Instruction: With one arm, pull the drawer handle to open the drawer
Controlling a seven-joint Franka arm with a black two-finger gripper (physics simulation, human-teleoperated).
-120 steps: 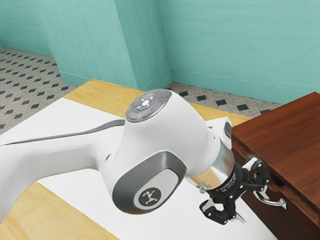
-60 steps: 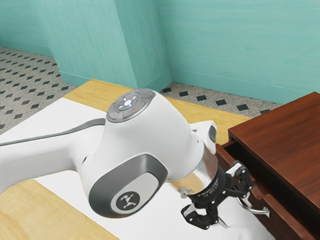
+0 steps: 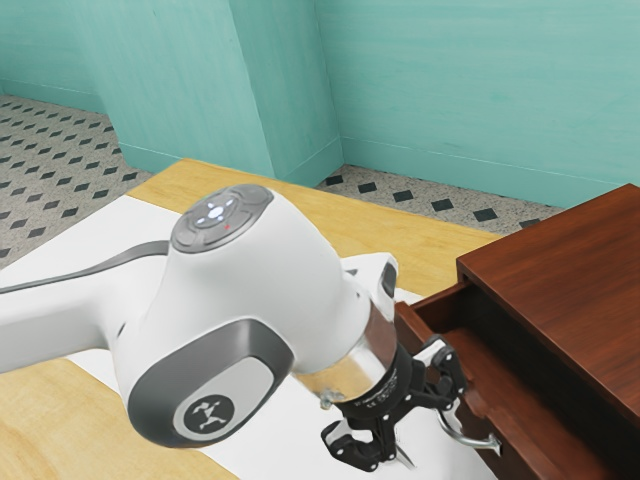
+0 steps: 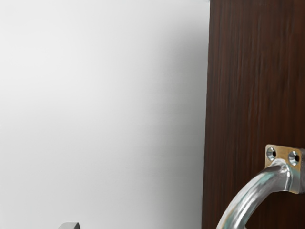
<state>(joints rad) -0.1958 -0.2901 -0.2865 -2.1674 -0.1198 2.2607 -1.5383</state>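
Gripper [image 3: 408,432], fingers spread, touching the handle [image 3: 468,436] of the part-open drawer [image 3: 470,395]. The handle lies toward the exterior view's right, so the pull likely runs leftward.

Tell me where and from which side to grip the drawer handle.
Grip the middle of the curved metal handle, coming straight at the drawer front. The bar bows away from its screwed plate, leaving a gap behind to close around.

You have one dark brown wooden cabinet [image 3: 570,260] at right, one matching drawer [image 3: 470,375] lower right, one curved silver metal handle [image 3: 468,436], two screw holes [image 4: 271,153], one flat white sheet [image 3: 110,240], one light wooden table [image 3: 250,195].
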